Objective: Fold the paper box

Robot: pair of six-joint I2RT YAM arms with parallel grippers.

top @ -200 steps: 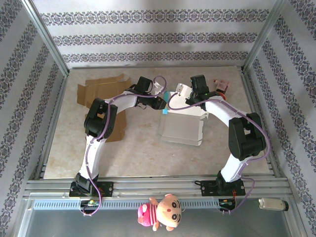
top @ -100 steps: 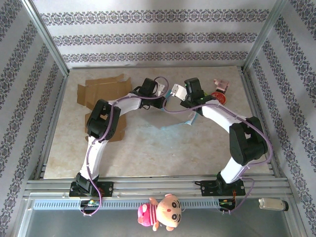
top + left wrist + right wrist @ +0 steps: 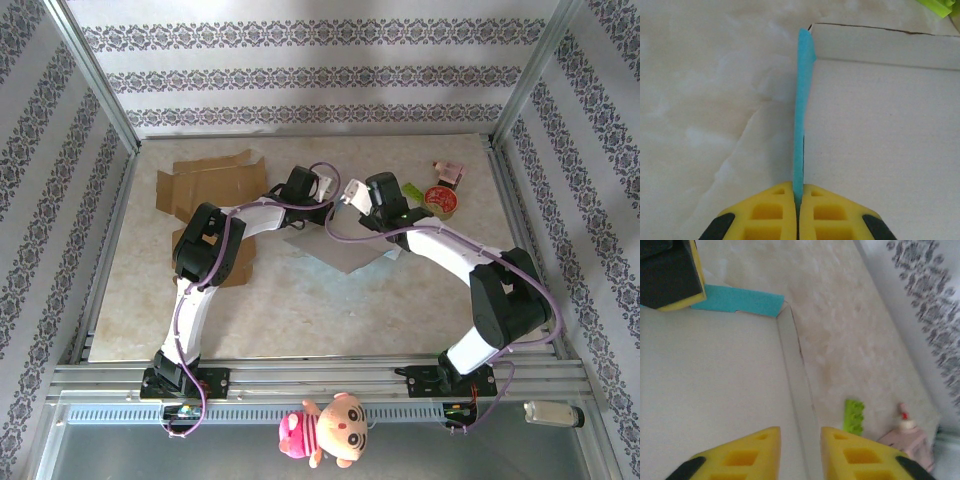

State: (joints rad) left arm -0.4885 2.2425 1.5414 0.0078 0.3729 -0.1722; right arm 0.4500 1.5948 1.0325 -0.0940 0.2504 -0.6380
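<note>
Our left gripper (image 3: 797, 192) pinches the blue flap (image 3: 801, 100) of the box (image 3: 880, 150); our right gripper (image 3: 800, 434) stands parted over its edge.

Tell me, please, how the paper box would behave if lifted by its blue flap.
Probably floppy: the paper box is thin and only partly folded, so it would likely sag when lifted by the blue flap pinched in the left gripper. Likely light for its size, so a push may slide it over the smooth table.
</note>
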